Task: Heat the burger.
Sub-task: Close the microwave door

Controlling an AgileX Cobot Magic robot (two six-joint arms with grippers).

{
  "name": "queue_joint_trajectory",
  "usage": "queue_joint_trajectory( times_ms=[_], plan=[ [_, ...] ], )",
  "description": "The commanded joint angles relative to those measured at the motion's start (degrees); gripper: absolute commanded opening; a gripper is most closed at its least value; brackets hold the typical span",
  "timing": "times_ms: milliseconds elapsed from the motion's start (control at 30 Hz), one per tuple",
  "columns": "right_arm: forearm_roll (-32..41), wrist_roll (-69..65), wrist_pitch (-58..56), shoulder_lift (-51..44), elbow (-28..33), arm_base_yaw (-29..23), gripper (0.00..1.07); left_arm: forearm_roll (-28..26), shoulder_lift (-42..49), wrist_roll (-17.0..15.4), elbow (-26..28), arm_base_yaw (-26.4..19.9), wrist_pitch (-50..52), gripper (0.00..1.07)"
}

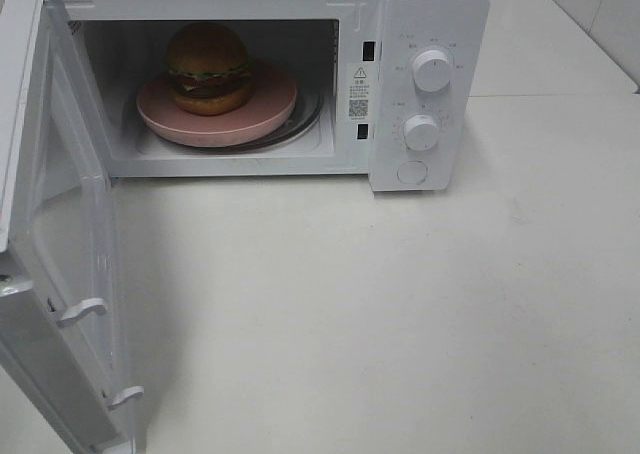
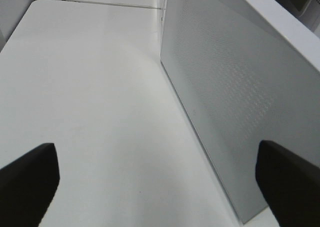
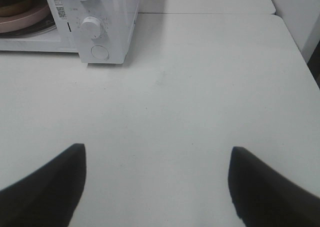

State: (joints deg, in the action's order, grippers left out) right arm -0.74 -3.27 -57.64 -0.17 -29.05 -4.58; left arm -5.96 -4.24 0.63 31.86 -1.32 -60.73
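Burger sits inside, door wide open; left tool, right tool both released. A hard shove could jolt the microwave.

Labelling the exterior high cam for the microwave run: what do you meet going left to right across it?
Open microwave door → burger, sitting on the pink plate in the cavity → warning label → control panel with its two knobs.

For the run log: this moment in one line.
burger: on pink plate inside microwave | door: open | left gripper: open, empty | right gripper: open, empty
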Motion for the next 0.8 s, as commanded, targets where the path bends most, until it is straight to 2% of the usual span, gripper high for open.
queue_joint_trajectory(
  times_ms=[33, 67, 133, 167, 200, 233, 267, 300, 333, 367, 400, 667, 800],
  plan=[
    [0.06, 0.92, 0.57, -1.66, 0.34, 0.23, 0.76, -0.17, -3.84, -0.11, 1.03, -0.29, 3.21, 0.99],
    [0.06, 0.92, 0.57, -1.66, 0.34, 0.23, 0.76, -0.17, -3.84, -0.11, 1.03, -0.29, 3.21, 0.99],
    [0.06, 0.92, 0.57, -1.66, 0.34, 0.23, 0.76, 0.29, -7.39, -0.11, 1.03, -0.29, 4.76, 0.85],
    [0.06, 0.92, 0.57, -1.66, 0.34, 0.23, 0.76, 0.29, -7.39, -0.11, 1.03, -0.29, 4.76, 0.85],
    [0.06, 0.92, 0.57, -1.66, 0.34, 0.23, 0.76, 0.4, -8.71, -0.11, 1.03, -0.29, 6.25, 0.69],
    [0.06, 0.92, 0.57, -1.66, 0.34, 0.23, 0.76, 0.4, -9.28, -0.23, 1.03, -0.29, 6.82, 0.58],
    [0.06, 0.92, 0.57, -1.66, 0.34, 0.23, 0.76, 0.4, -9.28, -0.23, 1.03, -0.29, 6.82, 0.58],
    [0.06, 0.92, 0.57, -1.66, 0.34, 0.23, 0.76, 0.29, -10.37, -0.63, 1.03, -0.29, 8.02, 0.35],
    [0.06, 0.92, 0.57, -1.66, 0.34, 0.23, 0.76, 0.29, -10.37, -0.63, 1.03, -0.29, 8.02, 0.35],
    [0.06, 0.92, 0.57, -1.66, 0.34, 0.23, 0.76, 0.4, -11.46, -0.63, 1.03, -0.29, 9.28, 0.09],
    [0.06, 0.92, 0.57, -1.66, 0.34, 0.23, 0.76, 0.4, -12.26, -0.63, 1.03, -0.29, 10.03, 0.0],
    [0.06, 0.92, 0.57, -1.66, 0.34, 0.23, 0.76, 0.97, -20.28, -0.11, 1.03, -0.29, 18.28, 0.0],
    [0.06, 0.92, 0.57, -1.66, 0.34, 0.23, 0.76, 0.0, -24.58, 2.06, 1.03, -0.29, 24.52, 0.0]
  ],
)
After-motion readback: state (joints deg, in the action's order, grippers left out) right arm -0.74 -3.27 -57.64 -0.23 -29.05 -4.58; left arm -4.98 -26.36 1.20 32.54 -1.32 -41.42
